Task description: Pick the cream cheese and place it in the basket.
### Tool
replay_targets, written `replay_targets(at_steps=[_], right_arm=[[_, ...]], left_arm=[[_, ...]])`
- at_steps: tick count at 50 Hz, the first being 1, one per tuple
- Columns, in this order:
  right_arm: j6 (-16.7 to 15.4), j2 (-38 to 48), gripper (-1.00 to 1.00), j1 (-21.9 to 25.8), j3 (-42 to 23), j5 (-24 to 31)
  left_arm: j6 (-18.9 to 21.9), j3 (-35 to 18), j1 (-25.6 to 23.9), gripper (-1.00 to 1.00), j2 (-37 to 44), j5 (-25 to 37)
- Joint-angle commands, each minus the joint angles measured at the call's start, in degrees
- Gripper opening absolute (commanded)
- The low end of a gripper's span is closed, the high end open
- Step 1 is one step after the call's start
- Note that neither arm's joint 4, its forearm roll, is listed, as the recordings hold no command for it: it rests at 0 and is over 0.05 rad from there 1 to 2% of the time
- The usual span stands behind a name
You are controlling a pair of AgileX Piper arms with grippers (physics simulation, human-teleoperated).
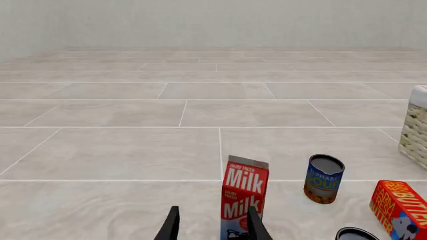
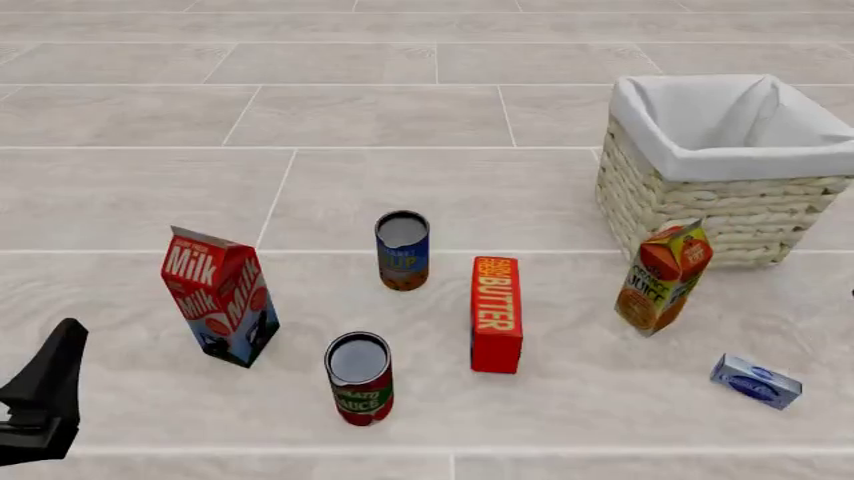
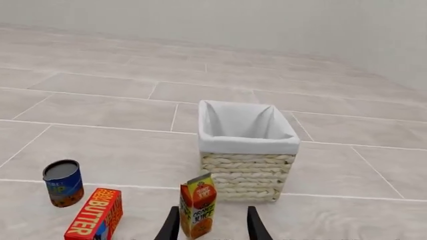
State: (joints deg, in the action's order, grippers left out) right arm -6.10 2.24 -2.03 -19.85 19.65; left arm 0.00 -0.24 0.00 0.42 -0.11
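Beside basket (image 2: 694, 190): juice carton (image 2: 663, 277) | cream cheese (image 2: 755, 381) nearer | both hands (image 1: 211, 225) (image 3: 211, 225) released, empty

cream cheese (image 2: 755, 381) flat, front right, basket (image 2: 727, 172) far right, left claw (image 2: 40, 405) at edge

The pale tiled floor (image 2: 400, 190) carries the basket (image 2: 727, 185), milk carton (image 2: 220, 297), butter box (image 2: 495, 313), juice carton (image 2: 663, 276), two cans (image 2: 402, 250) and cream cheese (image 2: 755, 381).
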Motion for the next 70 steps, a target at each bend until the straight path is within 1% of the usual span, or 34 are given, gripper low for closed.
replay_targets(at_steps=[1,2,5,6,7,9,10,12,15,19,22,24,26,27,30,32,36,40,42,44,45,46,47,49,50,51,52,56,57,59,64,66,67,70], right_arm=[[-2.6,6.5,1.0,-1.6,-3.9,3.1],[-2.7,7.1,1.0,-1.8,-4.1,3.3],[-5.8,8.2,1.0,-0.8,-4.4,4.7],[-7.7,9.2,1.0,-1.8,-4.4,4.6],[-11.1,10.8,1.0,-4.9,-3.6,3.7],[-8.5,10.6,1.0,-3.7,-6.2,5.9],[-8.5,11.0,1.0,-4.0,-6.7,6.2],[-10.1,11.3,1.0,-4.1,-8.2,7.3],[-10.0,12.0,1.0,-4.2,-10.0,8.7],[-13.3,13.9,1.0,-4.1,-12.2,10.8],[-17.3,15.5,1.0,-3.5,-13.4,13.1],[-18.0,17.0,1.0,-3.6,-14.6,14.9],[-20.9,17.6,1.0,-3.8,-15.3,16.7],[-20.9,17.6,1.0,-3.8,-15.4,16.8],[-26.6,18.6,1.0,-5.8,-15.0,18.5],[-27.6,19.3,1.0,-6.2,-15.7,19.9],[-33.8,20.1,1.0,-8.3,-14.6,22.0],[-34.1,21.1,1.0,-8.7,-15.7,23.2],[-36.4,21.2,1.0,-8.6,-14.6,24.7],[-37.9,21.1,1.0,-7.5,-14.0,26.2],[-37.1,21.7,1.0,-6.1,-14.3,27.4],[-38.1,21.8,1.0,-5.1,-13.6,28.4],[-39.0,22.2,1.0,-5.7,-13.1,28.3],[-43.2,23.1,1.0,-7.9,-11.6,26.7],[-44.4,23.9,1.0,-8.9,-11.5,26.0],[-44.4,23.9,1.0,-8.9,-11.5,26.0],[-45.5,25.7,1.0,-9.2,-11.4,24.9],[-45.3,28.7,1.0,-8.1,-10.9,24.7],[-44.5,30.1,1.0,-7.8,-11.1,24.9],[-47.7,31.6,1.0,-9.8,-9.9,22.9],[-49.7,36.7,1.0,-10.9,-10.2,20.4],[-49.7,37.3,1.0,-10.9,-10.2,20.2],[-51.4,37.9,1.0,-11.2,-9.3,19.4],[-53.5,40.3,1.0,-13.0,-8.3,17.5]], left_arm=[[0.0,0.0,0.0,1.0,0.0,0.0],[0.0,0.0,0.0,1.0,0.0,0.0],[0.0,0.0,0.0,1.0,0.0,0.0],[0.0,0.0,0.0,1.0,0.0,0.0],[0.0,0.0,0.0,1.0,0.0,0.0],[0.0,0.0,0.0,1.0,0.0,0.0],[0.0,0.0,0.0,1.0,0.0,0.0],[0.0,0.0,0.0,1.0,0.0,0.0],[0.0,0.0,0.0,1.0,0.0,0.0],[0.0,0.0,0.0,1.0,0.0,0.0],[0.0,0.0,0.0,1.0,0.0,0.0],[0.0,0.0,0.0,1.0,0.0,0.0],[0.0,0.0,0.0,1.0,0.0,0.0],[0.0,0.0,0.0,1.0,0.0,0.0],[0.0,0.0,0.0,1.0,0.0,0.0],[0.0,0.0,0.0,1.0,0.0,0.0],[0.0,0.0,0.0,1.0,0.0,0.0],[0.0,0.0,0.0,1.0,0.0,0.0],[0.0,0.0,0.0,1.0,0.0,0.0],[0.0,0.0,0.0,1.0,0.0,0.0],[0.0,0.0,0.0,1.0,0.0,0.0],[0.0,0.0,0.0,1.0,0.0,0.0],[0.0,0.0,0.0,1.0,0.0,0.0],[0.0,0.0,0.0,1.0,0.0,0.0],[0.0,0.0,0.0,1.0,0.0,0.0],[0.0,0.0,0.0,1.0,0.0,0.0],[0.0,0.0,0.0,1.0,0.0,0.0],[0.0,0.0,0.0,1.0,0.0,0.0],[0.0,0.0,0.0,1.0,0.0,0.0],[0.0,0.0,0.0,1.0,0.0,0.0],[0.0,0.0,0.0,1.0,0.0,0.0],[0.0,0.0,0.0,1.0,0.0,0.0],[0.0,0.0,0.0,1.0,0.0,0.0],[0.0,0.0,0.0,1.0,0.0,0.0]])
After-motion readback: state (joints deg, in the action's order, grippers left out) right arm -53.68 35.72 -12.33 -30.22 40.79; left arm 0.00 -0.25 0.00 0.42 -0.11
